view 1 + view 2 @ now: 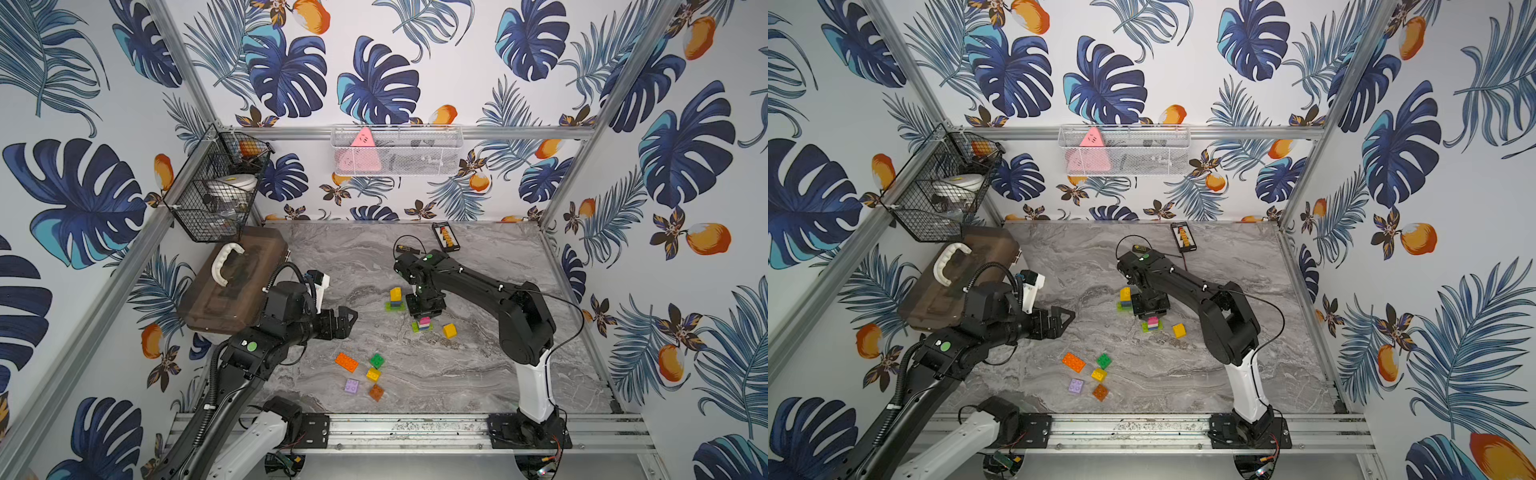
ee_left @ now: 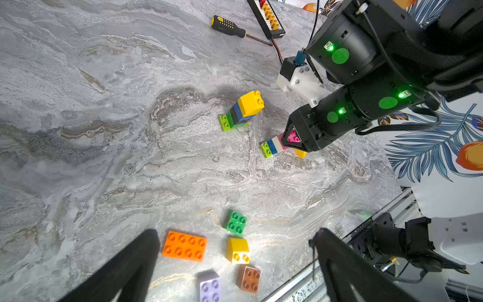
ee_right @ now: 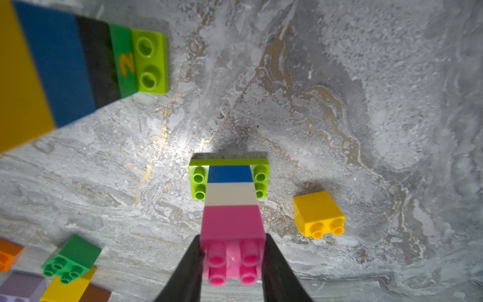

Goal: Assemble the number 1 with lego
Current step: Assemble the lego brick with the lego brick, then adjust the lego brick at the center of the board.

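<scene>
**Partly built: lego (image 1: pixel 424 325) in two columns, six loose bricks (image 1: pixel 346 361) left**

On the grey marbled surface (image 1: pixel 478 365) stand a yellow-topped plastic column (image 1: pixel 395 297) and a shorter pink-topped column (image 1: pixel 1152 323). The right claw (image 3: pixel 233 236) closely flanks the pink studded brick (image 3: pixel 231 222); gripping or merely touching, I cannot tell. The left claw (image 1: pixel 349 324) hovers wide open, empty.

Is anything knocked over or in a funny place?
No. One small yellow lego brick stands upright beside the pink-topped brick stack, studs pointing up. Another yellow brick sits upright near the long orange brick.
</scene>
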Controlling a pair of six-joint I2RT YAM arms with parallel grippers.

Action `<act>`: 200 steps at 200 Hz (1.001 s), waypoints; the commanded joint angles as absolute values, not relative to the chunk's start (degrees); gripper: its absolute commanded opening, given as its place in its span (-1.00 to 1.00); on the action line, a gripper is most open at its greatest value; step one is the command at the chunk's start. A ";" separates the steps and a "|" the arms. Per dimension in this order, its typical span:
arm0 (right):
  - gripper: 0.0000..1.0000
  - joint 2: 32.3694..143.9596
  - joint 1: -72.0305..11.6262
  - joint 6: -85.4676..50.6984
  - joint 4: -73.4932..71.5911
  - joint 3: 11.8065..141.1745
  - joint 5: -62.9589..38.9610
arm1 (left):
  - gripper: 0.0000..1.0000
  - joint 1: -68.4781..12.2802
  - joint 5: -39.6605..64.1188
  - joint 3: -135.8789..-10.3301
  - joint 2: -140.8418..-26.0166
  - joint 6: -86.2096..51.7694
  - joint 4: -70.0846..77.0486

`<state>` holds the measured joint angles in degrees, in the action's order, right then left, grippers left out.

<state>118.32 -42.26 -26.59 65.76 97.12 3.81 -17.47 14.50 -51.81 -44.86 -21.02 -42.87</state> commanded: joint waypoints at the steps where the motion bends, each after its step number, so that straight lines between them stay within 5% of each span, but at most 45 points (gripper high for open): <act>1: 0.01 117.71 -42.27 -28.67 64.75 97.37 4.76 | 0.98 -17.47 14.50 -52.08 -44.92 -20.83 -41.85; 25: 0.24 116.56 -42.22 -29.33 65.46 98.60 4.58 | 0.98 -17.40 14.33 -52.03 -44.96 -20.92 -41.96; 72: 0.35 109.78 -42.02 -28.61 64.48 98.09 4.76 | 0.98 -17.48 14.31 -52.12 -45.34 -20.78 -41.94; 118: 0.52 93.62 -37.29 -26.96 59.45 83.69 10.77 | 0.98 -17.48 14.36 -52.03 -45.49 -20.80 -41.91; 164: 0.34 87.89 -21.80 -29.82 51.46 69.70 1.04 | 0.98 -17.49 14.07 -52.12 -46.24 -20.83 -42.10; 200: 0.10 94.07 -16.63 -28.20 50.17 70.42 -0.75 | 0.98 -17.66 13.19 -52.11 -45.70 -21.00 -42.21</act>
<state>90.78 -18.48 -29.06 53.71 69.58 2.37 -17.50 13.85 -51.81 -45.95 -20.99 -42.89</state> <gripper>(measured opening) 0.566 0.989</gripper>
